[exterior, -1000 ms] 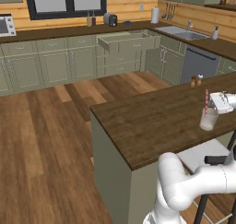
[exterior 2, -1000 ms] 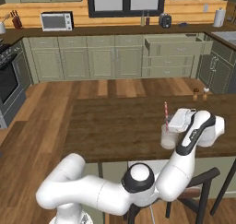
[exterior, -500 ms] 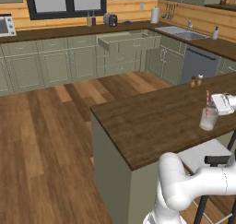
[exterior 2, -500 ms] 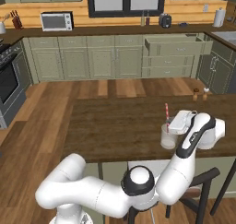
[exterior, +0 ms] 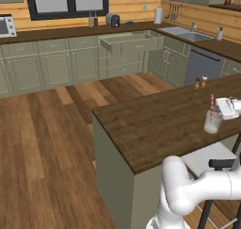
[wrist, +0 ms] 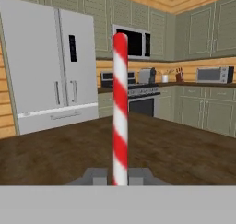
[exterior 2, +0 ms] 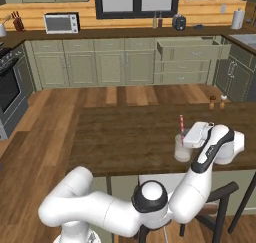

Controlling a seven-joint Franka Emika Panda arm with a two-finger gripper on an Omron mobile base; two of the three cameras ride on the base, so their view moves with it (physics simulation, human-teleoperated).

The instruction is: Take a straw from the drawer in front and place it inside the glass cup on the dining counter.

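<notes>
We see the straw [wrist: 120,108] upright btwn the gripper [wrist: 118,176] fingertips, which sit close on both sides; looks clamped on it. In the right base view the straw [exterior 2: 181,125] stands in the glass cup [exterior 2: 182,148] on the dining counter [exterior 2: 125,137], gripper [exterior 2: 192,135] just beside the cup rim. Drawer [exterior 2: 187,50] hangs open at the far wall.

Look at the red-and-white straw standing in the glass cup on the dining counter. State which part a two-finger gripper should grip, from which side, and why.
Grip the straw on the bare length above the glass cup rim, coming in level from the stool side, as the gripper sits now. The straw is thin and upright, so its top half is free while the cup walls screen the rest; jaws closing across it would probably hold it best.
</notes>
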